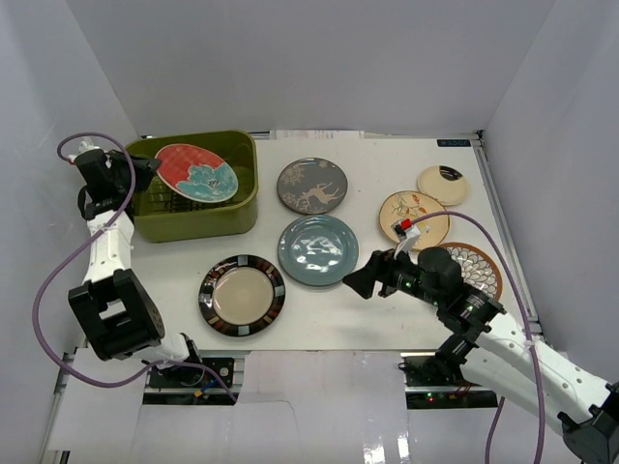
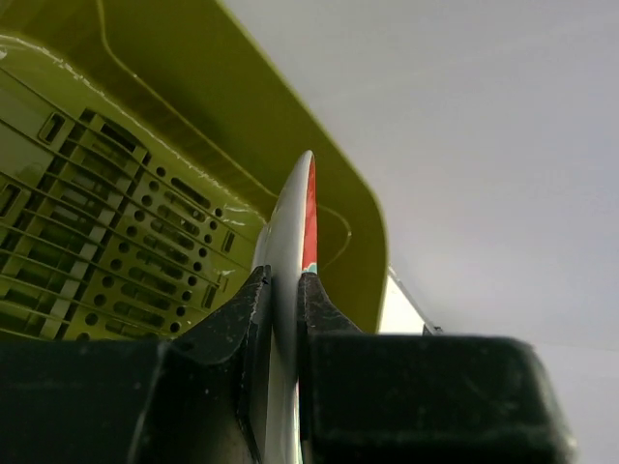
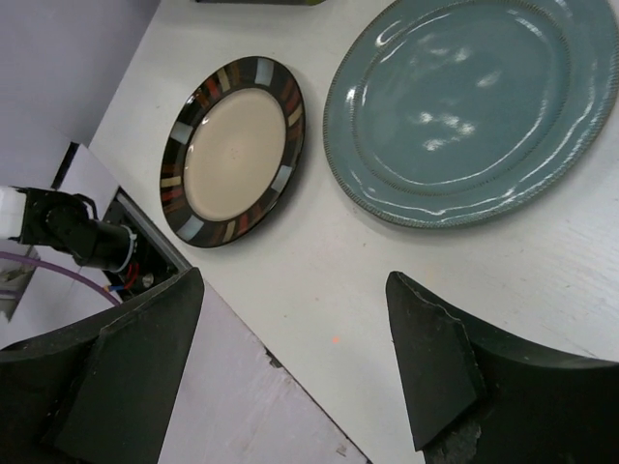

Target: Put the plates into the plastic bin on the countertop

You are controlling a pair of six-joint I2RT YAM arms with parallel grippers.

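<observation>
The left gripper (image 2: pixel 283 282) pinches the round red-teal ceramic plate (image 1: pixel 196 173) over the olive-green rectangular plastic bin (image 1: pixel 193 225). The right gripper (image 1: pixel 356 280) gapes wide at four o'clock of the round blue-grey ceramic plate (image 1: pixel 318 249).

Plain white walls (image 1: pixel 309 58) close in the white table (image 1: pixel 319 324) at the back and both sides. Light is even and soft. Below the near edge lies a glossy white surface (image 1: pixel 319 416).
</observation>
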